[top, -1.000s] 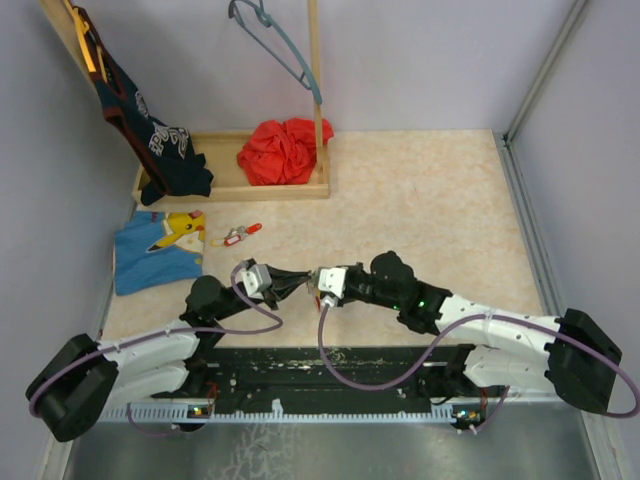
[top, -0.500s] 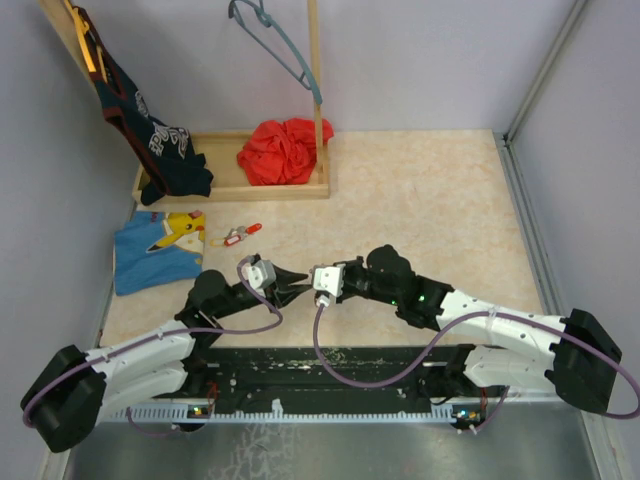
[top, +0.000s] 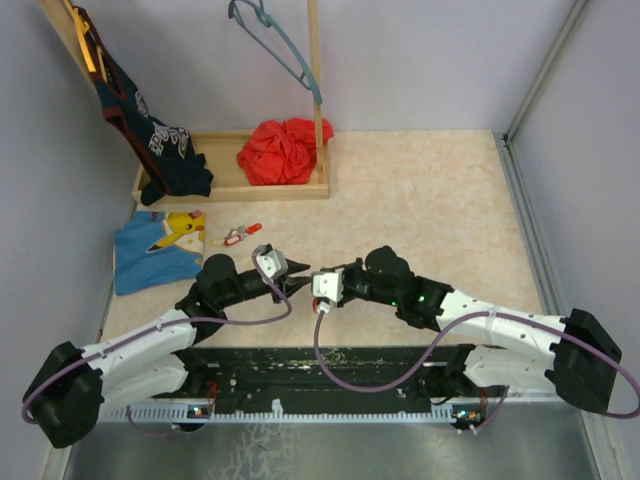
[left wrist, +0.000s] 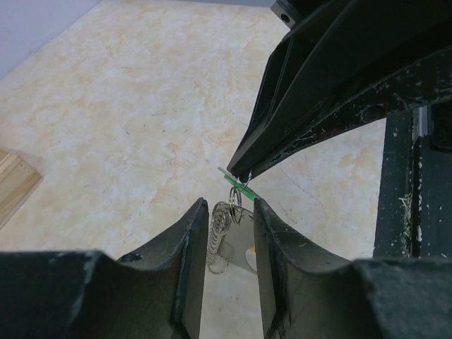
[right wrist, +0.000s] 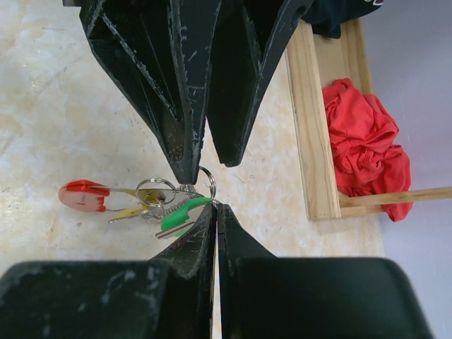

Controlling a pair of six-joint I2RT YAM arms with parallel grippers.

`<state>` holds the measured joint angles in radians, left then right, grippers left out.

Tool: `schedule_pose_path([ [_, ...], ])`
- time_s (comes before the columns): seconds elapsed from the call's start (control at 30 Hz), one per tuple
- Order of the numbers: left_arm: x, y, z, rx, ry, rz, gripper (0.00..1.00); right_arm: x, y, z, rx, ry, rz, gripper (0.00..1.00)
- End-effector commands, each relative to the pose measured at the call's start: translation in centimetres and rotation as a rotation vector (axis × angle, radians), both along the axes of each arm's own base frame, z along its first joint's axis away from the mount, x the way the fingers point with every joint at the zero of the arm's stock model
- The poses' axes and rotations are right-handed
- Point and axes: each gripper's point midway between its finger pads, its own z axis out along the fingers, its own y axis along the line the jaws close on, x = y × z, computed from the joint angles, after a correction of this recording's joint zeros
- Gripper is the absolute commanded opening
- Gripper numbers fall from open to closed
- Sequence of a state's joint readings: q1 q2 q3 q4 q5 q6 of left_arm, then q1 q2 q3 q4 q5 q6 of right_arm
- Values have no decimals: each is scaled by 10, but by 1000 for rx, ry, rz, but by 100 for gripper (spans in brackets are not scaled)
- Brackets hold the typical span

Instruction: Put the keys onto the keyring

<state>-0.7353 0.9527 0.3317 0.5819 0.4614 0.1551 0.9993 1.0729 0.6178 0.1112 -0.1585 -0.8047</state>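
The green key [right wrist: 178, 212], smooth and plastic-headed, is pinched in the clamped tips of the right end effector [right wrist: 216, 209]. Just beside that end effector hangs the coiled wire keyring [left wrist: 220, 224] (a red key [right wrist: 81, 196] dangles along), inside the narrowly parted left end effector [left wrist: 229, 206]. Probably best: steady the coil, then feed the key slowly round it.

Keys [right wrist: 178, 211] grn, red, yel; cloth [top: 282, 150] red.
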Motion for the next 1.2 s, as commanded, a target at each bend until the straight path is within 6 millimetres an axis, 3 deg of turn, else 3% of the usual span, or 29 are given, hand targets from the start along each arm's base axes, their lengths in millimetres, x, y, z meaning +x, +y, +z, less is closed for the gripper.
schedule_pose_path([
  [0.0, 1, -6, -1, 52, -22, -41, 38, -2, 13, 47, 100, -82, 45, 0],
  [0.33, 1, -12, -2, 79, -5, -86, 28, -3, 12, 48, 99, -85, 51, 0],
  [0.57, 1, -12, -8, 95, 16, -81, 0, -1, 7, 52, 101, -93, 25, 0],
  [0.97, 11, -5, 2, 42, 38, 11, 0, 2, -15, 21, 58, -17, -87, 0],
  [1.17, 9, -5, 16, -37, 22, 17, 0, -3, -12, 4, 63, 33, -73, 0],
])
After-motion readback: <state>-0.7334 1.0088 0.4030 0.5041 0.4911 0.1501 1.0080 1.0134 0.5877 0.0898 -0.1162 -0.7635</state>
